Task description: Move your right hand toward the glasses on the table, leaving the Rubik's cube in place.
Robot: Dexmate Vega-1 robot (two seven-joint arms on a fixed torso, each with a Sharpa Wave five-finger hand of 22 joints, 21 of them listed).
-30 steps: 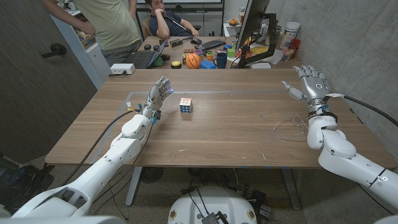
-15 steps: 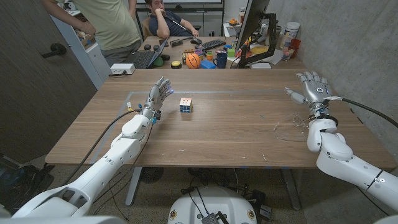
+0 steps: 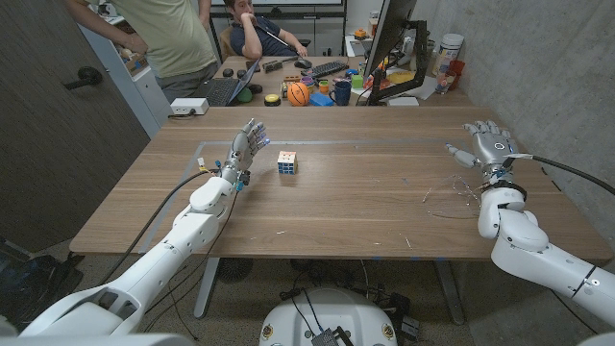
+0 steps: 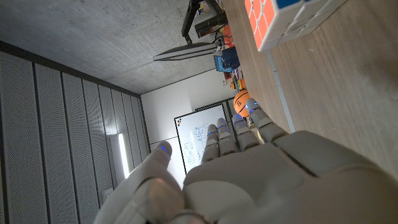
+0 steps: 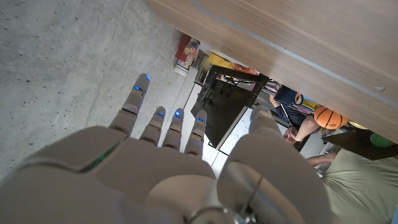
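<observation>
A Rubik's cube sits on the wooden table, left of the middle. My left hand stands just to the left of it, fingers apart and pointing forward, holding nothing. In the left wrist view the cube lies off to the side of that left hand, at the top right. Clear-framed glasses lie near the table's right side, faint against the wood. My right hand hovers just behind and to the right of them, fingers spread and empty. In the right wrist view the right hand points past the table edge.
A white box sits at the table's far left corner. Behind the table is a cluttered desk with a monitor, a basketball, a mug and a laptop. Two people are behind it. A concrete wall closes the right side.
My right hand has come down and toward the near side, closing on the glasses. The left hand and the cube have stayed put.
</observation>
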